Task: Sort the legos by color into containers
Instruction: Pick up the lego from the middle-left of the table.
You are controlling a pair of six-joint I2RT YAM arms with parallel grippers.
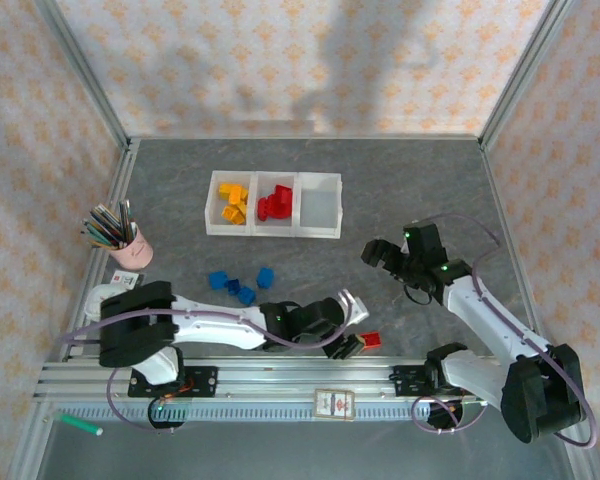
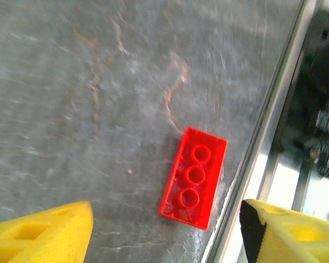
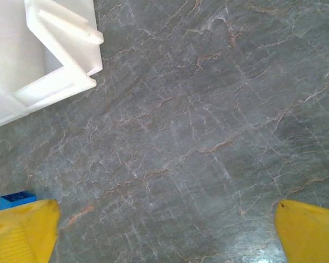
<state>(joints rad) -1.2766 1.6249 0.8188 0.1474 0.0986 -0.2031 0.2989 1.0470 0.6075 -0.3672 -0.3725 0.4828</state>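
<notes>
Now, red lego: it is found flat on the table, at 5 o'clock from the containers in the top view, just beside the rail at the near edge.
Long axis: in the left wrist view it is seen running from 1 o'clock to 7 o'clock, nearly along the rail.
Facing: three round rings in one row are turned up to the camera. These are the tubes of the hollow underside, not studs.
Left gripper: it is held spread wide above the lego, nothing gripped. The lego is set off-centre, toward the 3 o'clock finger.
Risk at the rail: the 3 o'clock finger could be caught on the rail on the way down, since little bare table is left there.
Risk of a skewed pinch: the lego could be twisted or pushed against the rail if only one finger is met first.
Right gripper: it is parked open over bare table, at 1 o'clock from the lego.
Blue legos: they are left loose at 10 o'clock.
</notes>
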